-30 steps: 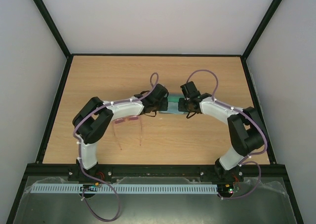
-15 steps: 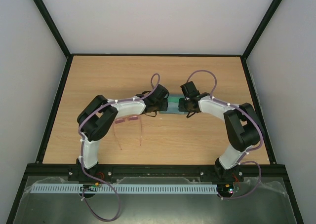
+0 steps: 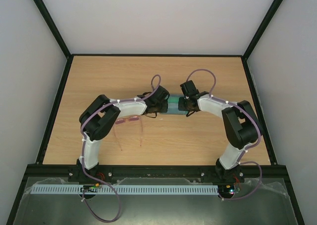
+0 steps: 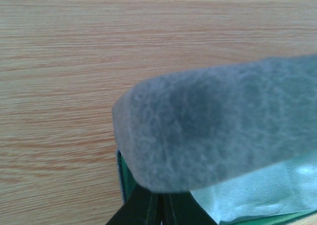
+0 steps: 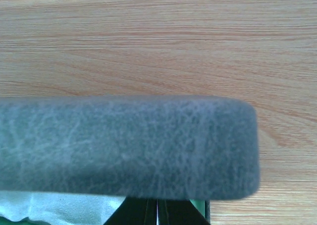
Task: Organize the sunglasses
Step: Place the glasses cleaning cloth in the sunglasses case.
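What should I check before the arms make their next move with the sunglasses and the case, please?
1. Case open: ok; its grey lid is lifted, showing the green lining.
2. Case interior free: not ok; the light blue cloth lies inside.
3. Sunglasses in view: ok; on the table, outside the case, beside the left arm.
4. Sunglasses folded: not ok; both temples stick out.
5. Left pincer free: cannot tell; shut at the case's edge.
6. Right pincer free: cannot tell; shut at the opposite edge.
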Tool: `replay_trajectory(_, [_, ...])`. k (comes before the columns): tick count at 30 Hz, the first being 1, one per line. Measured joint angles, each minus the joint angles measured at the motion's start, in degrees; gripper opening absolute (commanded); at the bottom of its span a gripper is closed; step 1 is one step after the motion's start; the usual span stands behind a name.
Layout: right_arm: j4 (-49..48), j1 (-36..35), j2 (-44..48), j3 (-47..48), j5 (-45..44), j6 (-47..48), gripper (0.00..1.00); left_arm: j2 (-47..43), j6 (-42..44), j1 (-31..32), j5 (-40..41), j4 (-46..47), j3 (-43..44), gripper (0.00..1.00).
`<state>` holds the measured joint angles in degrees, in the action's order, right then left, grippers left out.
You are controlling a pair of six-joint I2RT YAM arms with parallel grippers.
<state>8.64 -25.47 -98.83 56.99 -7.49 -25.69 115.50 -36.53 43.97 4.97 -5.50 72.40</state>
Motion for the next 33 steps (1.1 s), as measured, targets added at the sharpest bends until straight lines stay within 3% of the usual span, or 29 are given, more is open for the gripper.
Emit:
replay_trajectory(14, [0.0, 0.31, -1.05, 0.02, -1.05, 0.09, 0.01, 1.29, 0.0, -0.02, 0.02, 0.0, 0.81, 0.03])
replay_trajectory(18, [0.0, 0.31, -1.05, 0.02, -1.18, 0.22, 0.02, 1.29, 0.02, 0.0, 0.15, -0.02, 0.83, 0.12])
replay_trajectory(21, [0.02, 0.31, -1.05, 0.02, -1.33, 0.28, 0.17, 1.27, 0.13, 0.0, 0.59, -0.04, 0.83, 0.21])
replay_trajectory(25, [0.02, 0.35, -1.03, 0.02, -1.66, 0.59, 0.27, 0.92, 0.02, 0.0, 0.9, -0.02, 0.83, 0.29])
replay_trajectory(30, [0.02, 0.31, -0.79, 0.02, -1.38, 0.83, 0.26, -0.04, 0.0, 0.02, 0.85, 0.02, 0.79, 0.45])
replay_trajectory(33, [0.04, 0.35, 0.24, -0.07, -1.33, 0.85, 0.25, -1.03, 0.0, 0.0, 0.81, 0.09, 0.37, 0.5])
